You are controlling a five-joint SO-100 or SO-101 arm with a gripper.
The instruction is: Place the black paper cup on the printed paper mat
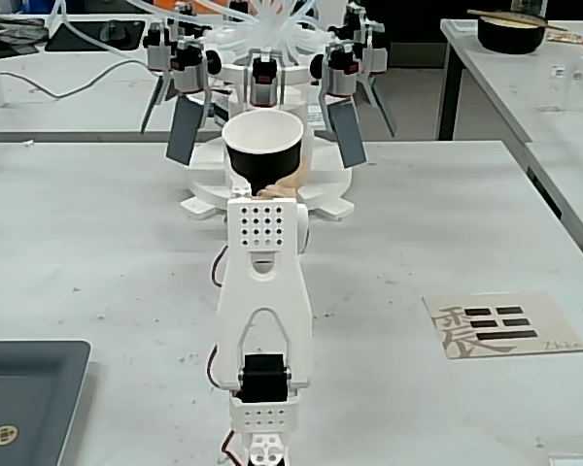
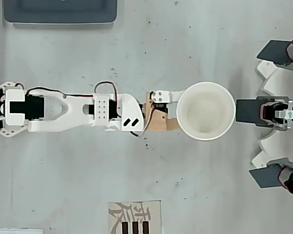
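— What is hidden or cut off?
— The end effector [image 2: 178,111] fingers are partly hidden by the one black paper cup [image 1: 262,148], which they clamp at its side. The one printed paper mat [image 2: 135,216] is cropped in the overhead view.
— Anything around?
— A dark grey tray [image 1: 24,400] on the bench [image 1: 97,252], and a white fixture [image 2: 276,112] just beyond the cup.

White arm [image 2: 63,109] stretched out straight over table, gripper [image 2: 178,105] closed on black paper cup [image 1: 262,146], upright
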